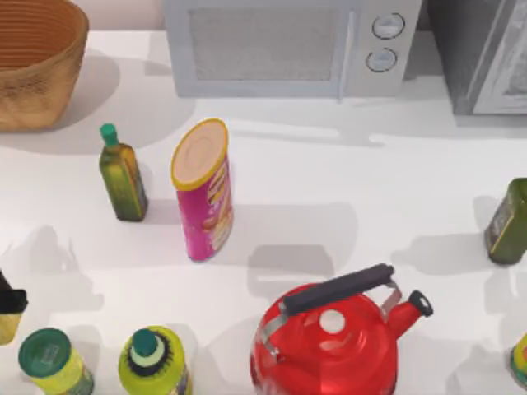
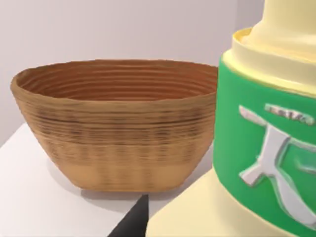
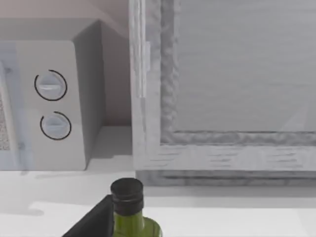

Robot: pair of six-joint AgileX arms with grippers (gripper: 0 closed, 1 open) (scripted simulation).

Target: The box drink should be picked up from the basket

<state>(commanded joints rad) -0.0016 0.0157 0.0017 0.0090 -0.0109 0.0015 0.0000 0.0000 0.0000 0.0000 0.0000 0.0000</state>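
- The basket (image 1: 33,62) sits in the far left corner of the table (image 1: 329,189), round woven wicker, light brown, thick rim, ribbed rings running around the inside.
- From the left wrist view the basket (image 2: 118,133) is a little way ahead of the camera, standing upright on the white surface. Can't see down to its floor from either angle, so I can't tell where the box drink is or whether it's in there at all.
- The left gripper (image 1: 10,303) is just a dark bit at the top view's left edge, near the front, well apart from the basket. A dark fingertip (image 2: 133,222) pokes up in the wrist view, but I can't tell whether the claw is spread or pressed together.
- Right beside that wrist camera is a pale yellow bottle with a green label (image 2: 266,143), smooth and glossy.
- On the right wrist view a dark finger (image 3: 91,219) sits next to a green glass bottle with a black cap (image 3: 129,212), facing the grey microwave (image 3: 54,103); can't tell that claw's state either.
- Also on the table: a pink chip can (image 1: 203,193), a red kettle (image 1: 329,346), and an olive oil bottle (image 1: 122,177).
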